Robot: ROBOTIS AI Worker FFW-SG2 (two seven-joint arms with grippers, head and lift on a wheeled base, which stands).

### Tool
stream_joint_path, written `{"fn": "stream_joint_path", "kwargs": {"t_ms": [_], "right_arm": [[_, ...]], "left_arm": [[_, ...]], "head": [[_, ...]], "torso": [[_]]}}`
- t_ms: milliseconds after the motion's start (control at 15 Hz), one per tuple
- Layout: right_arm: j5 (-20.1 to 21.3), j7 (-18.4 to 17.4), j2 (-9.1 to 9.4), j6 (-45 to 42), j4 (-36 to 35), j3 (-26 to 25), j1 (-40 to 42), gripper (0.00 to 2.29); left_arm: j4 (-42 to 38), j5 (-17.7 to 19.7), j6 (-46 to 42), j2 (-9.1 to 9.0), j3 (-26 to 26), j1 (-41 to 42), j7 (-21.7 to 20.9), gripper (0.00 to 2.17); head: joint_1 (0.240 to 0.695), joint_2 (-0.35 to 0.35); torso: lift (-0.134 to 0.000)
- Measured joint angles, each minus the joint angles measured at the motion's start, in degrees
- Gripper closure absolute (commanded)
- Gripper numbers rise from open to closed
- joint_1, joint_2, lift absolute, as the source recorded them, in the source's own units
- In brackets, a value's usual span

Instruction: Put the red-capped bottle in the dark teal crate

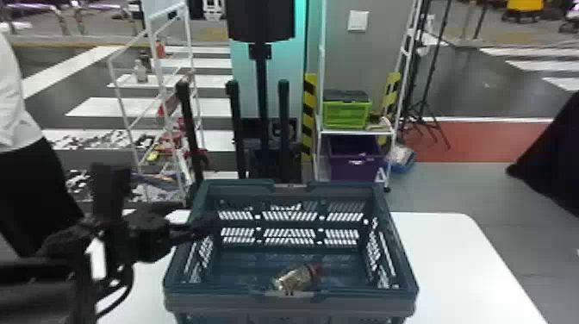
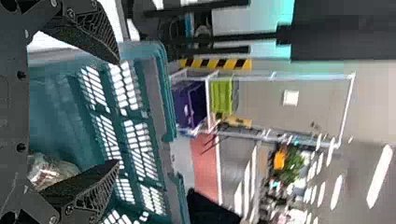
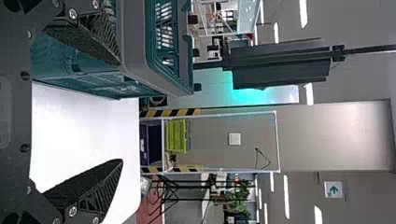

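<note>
Hanging open over the crate's (image 1: 353,297) left side, my left gripper (image 2: 117,112) has the bottle (image 1: 293,279) lying inside, lower centre of the head view, cap rightward; likely only retreat remains.

Black arms (image 1: 38,280) bear a looped cable (image 1: 130,282) and silver screws (image 3: 73,211).

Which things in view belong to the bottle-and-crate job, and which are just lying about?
Part of the job:
Dark teal plastic crate
Clear red-capped bottle, lying inside it
Left gripper's black fingers, open at the crate's left side

Just lying about:
Lime-green plastic box, on a white metal rack
Purple bin, below that box
</note>
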Motion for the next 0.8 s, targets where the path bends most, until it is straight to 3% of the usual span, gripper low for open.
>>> {"fn": "stream_joint_path", "kwargs": {"t_ms": [200,467,667,800], "right_arm": [[-0.05,-0.01,-0.77,0.22,-0.7,0.38,0.07,0.15],[-0.2,-0.22,-1.83,0.78,-1.46,0.9,0.15,0.15],[-0.22,-0.36,-2.97,1.36,-1.77,1.89,0.01,0.15],[-0.22,-0.36,-3.75,1.75,-2.1,2.47,-0.15,0.15]], "left_arm": [[-9.01,7.36,-1.18,0.0,5.34,10.12,4.42,0.16],[-15.18,13.98,-8.81,0.0,8.83,22.2,10.57,0.17],[-13.08,16.82,-28.49,0.01,9.06,31.44,14.32,0.19],[-9.49,17.37,-44.13,0.01,6.53,37.44,19.6,0.19]], "head": [[0.499,0.0],[0.499,0.0],[0.499,0.0],[0.499,0.0]], "torso": [[0.0],[0.0],[0.0],[0.0]]}}
